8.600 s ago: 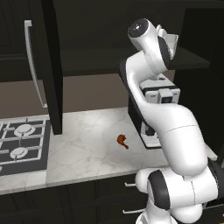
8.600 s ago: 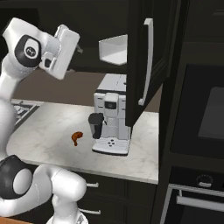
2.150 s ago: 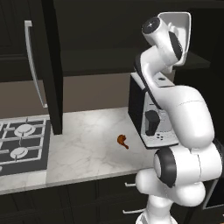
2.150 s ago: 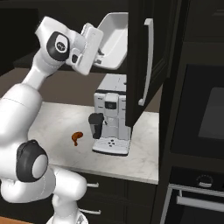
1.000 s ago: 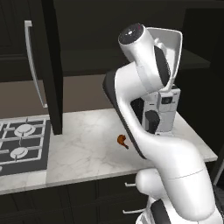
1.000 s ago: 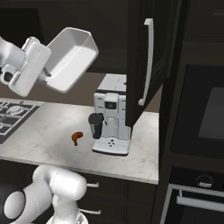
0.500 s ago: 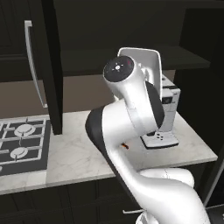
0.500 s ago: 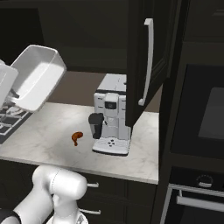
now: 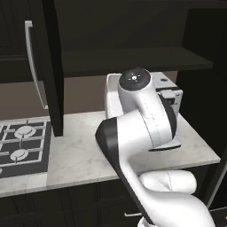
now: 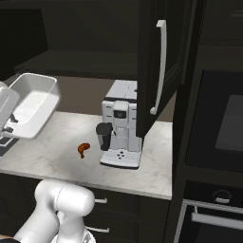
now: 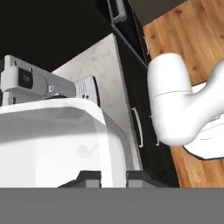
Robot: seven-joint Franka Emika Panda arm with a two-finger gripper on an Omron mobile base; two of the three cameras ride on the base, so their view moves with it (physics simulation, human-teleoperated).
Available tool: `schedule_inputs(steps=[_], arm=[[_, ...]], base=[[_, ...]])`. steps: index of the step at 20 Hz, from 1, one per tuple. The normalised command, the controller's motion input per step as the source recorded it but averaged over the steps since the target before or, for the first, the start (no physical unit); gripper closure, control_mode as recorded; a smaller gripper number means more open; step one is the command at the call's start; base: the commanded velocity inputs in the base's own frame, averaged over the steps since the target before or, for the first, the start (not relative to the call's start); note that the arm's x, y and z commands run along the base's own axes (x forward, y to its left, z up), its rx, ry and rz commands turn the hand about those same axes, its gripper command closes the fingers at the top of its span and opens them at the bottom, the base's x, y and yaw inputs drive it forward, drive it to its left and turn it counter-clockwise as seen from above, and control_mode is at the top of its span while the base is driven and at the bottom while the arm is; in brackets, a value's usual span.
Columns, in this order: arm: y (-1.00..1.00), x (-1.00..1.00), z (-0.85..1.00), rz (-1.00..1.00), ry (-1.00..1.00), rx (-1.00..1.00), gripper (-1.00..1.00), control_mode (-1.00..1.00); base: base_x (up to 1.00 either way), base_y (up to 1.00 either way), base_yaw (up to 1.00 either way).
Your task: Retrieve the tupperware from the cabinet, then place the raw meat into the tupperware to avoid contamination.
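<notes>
My gripper (image 11: 114, 176) is shut on the rim of the white tupperware (image 11: 57, 140), which fills the lower left of the hand view. In the right base view the tupperware (image 10: 32, 103) hangs tilted above the counter's left part, held at its left rim by the gripper (image 10: 10, 121). The raw meat (image 10: 83, 149), a small reddish-brown drumstick, lies on the marble counter right of and below the container. In the left base view my arm hides most of the tupperware (image 9: 111, 91). The cabinet (image 9: 133, 57) stands open above, its door (image 10: 159, 61) swung out.
A white coffee machine (image 10: 121, 126) stands on the counter right of the meat. A gas hob (image 9: 22, 142) lies at the counter's left end. The open cabinet door (image 9: 46, 66) hangs over the counter, and a built-in oven (image 10: 223, 118) stands at the right.
The arm has carried the tupperware down and leftward from the cabinet to above the left part of the counter, grip unchanged. The meat has not moved.
</notes>
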Motion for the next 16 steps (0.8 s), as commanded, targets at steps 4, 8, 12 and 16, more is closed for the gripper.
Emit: schedule_inputs(steps=[4,8,12,16], arm=[[0.13,0.25,-0.53,0.17,0.34,0.01,1.0,-1.0],[0.31,0.09,-0.5,0.1,0.31,-0.06,1.0,-1.0],[0.34,0.12,-0.58,0.08,0.29,-0.13,1.0,-1.0],[0.09,0.33,-0.57,0.06,0.14,-0.16,1.0,-1.0]], base=[[0.0,0.0,0.0],[0.0,0.0,0.0],[0.0,0.0,0.0],[0.0,0.0,0.0]])
